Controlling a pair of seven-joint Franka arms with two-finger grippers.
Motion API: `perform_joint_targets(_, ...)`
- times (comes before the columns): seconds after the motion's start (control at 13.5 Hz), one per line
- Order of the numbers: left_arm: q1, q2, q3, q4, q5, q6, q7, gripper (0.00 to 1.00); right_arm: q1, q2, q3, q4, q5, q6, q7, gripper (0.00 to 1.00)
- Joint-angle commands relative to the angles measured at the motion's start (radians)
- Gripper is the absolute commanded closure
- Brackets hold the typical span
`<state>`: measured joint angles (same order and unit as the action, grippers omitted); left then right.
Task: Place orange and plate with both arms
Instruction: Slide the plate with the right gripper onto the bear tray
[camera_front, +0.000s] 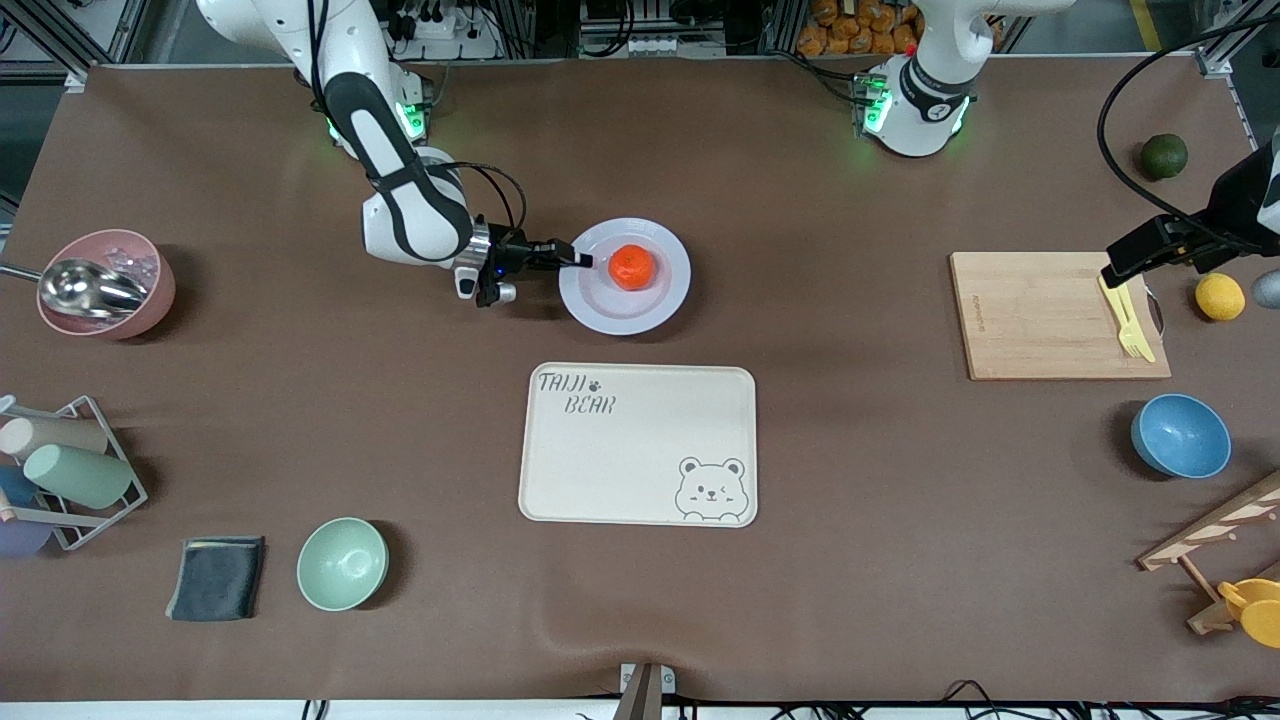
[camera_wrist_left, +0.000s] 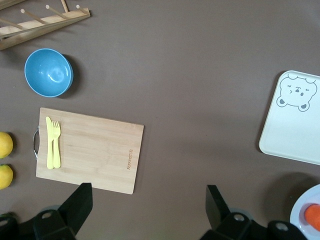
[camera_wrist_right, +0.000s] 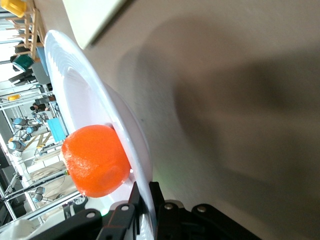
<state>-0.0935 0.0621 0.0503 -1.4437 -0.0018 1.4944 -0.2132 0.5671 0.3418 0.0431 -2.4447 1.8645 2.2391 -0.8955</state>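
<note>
The orange (camera_front: 632, 267) lies in the middle of the pale plate (camera_front: 625, 312), which is farther from the front camera than the bear tray. My right gripper (camera_front: 580, 261) is shut on the plate's rim at the side toward the right arm's end; the right wrist view shows its jaws (camera_wrist_right: 149, 195) pinching the rim (camera_wrist_right: 95, 100) beside the orange (camera_wrist_right: 95, 160). I cannot tell whether the plate is lifted. My left gripper (camera_front: 1115, 272) is open and empty, high over the cutting board's end (camera_wrist_left: 148, 200). The plate (camera_wrist_left: 306, 212) and orange (camera_wrist_left: 314, 216) show at the left wrist view's edge.
The cream bear tray (camera_front: 640, 450) lies just nearer the camera than the plate. A wooden cutting board (camera_front: 1040, 315) with a yellow fork (camera_front: 1128, 320), a lemon (camera_front: 1220, 296), a dark green fruit (camera_front: 1164, 156) and a blue bowl (camera_front: 1180, 436) are toward the left arm's end. A green bowl (camera_front: 342, 563) and a pink bowl (camera_front: 105, 285) are toward the right arm's end.
</note>
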Motion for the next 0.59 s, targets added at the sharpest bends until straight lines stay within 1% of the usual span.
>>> perform_joint_targets(0.0,0.003,-0.015,-0.007,0.011,0.019,-0.032,0.001,0.00,-0.004,-0.015,-0.008,0.035,0.027,0.014,0.013,1.00)
perform_joint_targets(0.07,0.001,-0.015,-0.007,0.011,0.019,-0.034,0.001,0.00,-0.013,-0.007,-0.008,0.053,0.027,0.016,0.018,1.00)
perform_joint_targets(0.22,0.001,-0.012,-0.006,0.012,0.016,-0.052,0.001,0.00,-0.027,0.014,-0.009,0.110,0.015,0.016,0.102,1.00)
perform_joint_targets(0.37,0.005,-0.012,-0.006,0.012,0.014,-0.052,0.001,0.00,-0.027,0.077,-0.011,0.205,0.005,0.020,0.177,1.00)
perform_joint_targets(0.52,0.005,-0.010,-0.007,0.012,0.014,-0.052,0.001,0.00,-0.030,0.137,-0.012,0.292,-0.024,0.034,0.217,1.00)
